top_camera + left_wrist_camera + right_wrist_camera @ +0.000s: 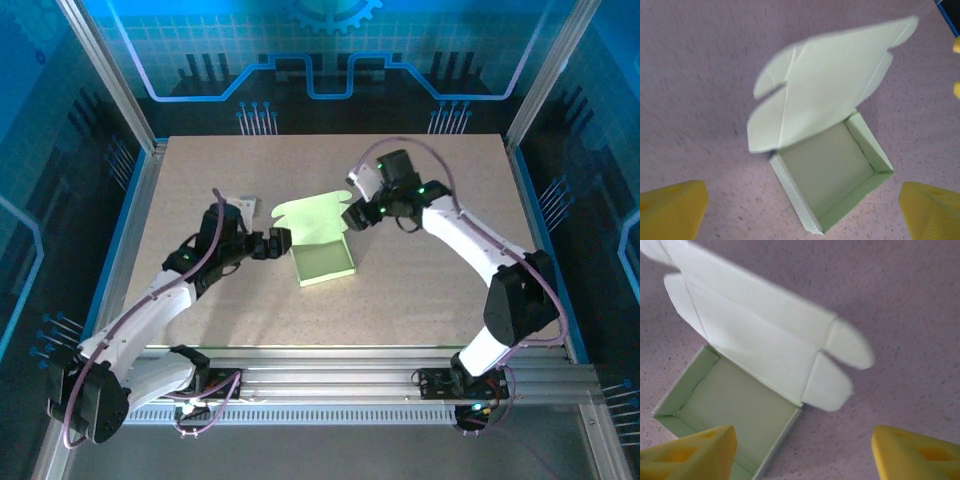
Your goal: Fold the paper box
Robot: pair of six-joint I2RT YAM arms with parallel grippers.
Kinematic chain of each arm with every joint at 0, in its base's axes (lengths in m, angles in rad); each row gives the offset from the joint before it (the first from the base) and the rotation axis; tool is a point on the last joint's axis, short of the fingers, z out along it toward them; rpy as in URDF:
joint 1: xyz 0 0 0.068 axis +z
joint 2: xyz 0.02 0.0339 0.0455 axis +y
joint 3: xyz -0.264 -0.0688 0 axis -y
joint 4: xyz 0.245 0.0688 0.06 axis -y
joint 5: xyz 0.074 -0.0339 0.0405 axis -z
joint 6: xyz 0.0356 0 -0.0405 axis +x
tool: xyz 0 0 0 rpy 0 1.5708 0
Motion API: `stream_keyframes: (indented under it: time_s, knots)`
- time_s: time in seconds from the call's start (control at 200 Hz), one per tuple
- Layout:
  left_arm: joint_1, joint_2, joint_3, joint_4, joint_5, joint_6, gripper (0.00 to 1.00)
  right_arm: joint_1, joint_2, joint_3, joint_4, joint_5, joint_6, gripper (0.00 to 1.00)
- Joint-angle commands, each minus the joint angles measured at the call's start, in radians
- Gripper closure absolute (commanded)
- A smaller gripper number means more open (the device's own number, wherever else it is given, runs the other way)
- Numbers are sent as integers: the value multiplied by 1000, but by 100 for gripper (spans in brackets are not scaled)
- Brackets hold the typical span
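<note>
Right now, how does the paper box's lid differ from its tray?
The tray is folded into four low walls around a floor; the lid is a creased panel standing open. The tray sits flat on the table; the lid rises from the tray's far wall. The lid ends in rounded tabs; the tray has straight edges and square corners. Both are plain pale green card, joined along one edge.

No words, numbers or signs can be read here. The paper box (322,245) is plain pale green card (on its open lid and inside too). The blue back wall (330,50) behind the desk (430,290) has only line patterns and part of a gear shape, with no letters on it.
</note>
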Motion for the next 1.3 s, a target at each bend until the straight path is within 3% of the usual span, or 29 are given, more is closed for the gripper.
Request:
stream_keyframes:
  time_s: [0.0,0.195,0.355,0.615,0.861,1.211,1.296]
  knots:
    - [18,15,141,-163,21,275,1,-54,65,145,-161,-244,-250,26]
    - [25,130,282,-270,90,521,1,-103,233,344,-360,-380,-476,25]
    - [27,224,388,-353,102,544,1,-109,406,547,-513,-427,-595,25]
    - [28,223,359,-345,98,553,1,-122,642,830,-719,-463,-733,29]
    - [35,198,324,-345,90,548,1,-128,724,923,-821,-438,-804,49]
    - [38,222,339,-346,96,547,1,-108,790,1002,-866,-405,-804,58]
    - [39,221,335,-346,93,549,1,-107,800,1016,-876,-398,-800,72]
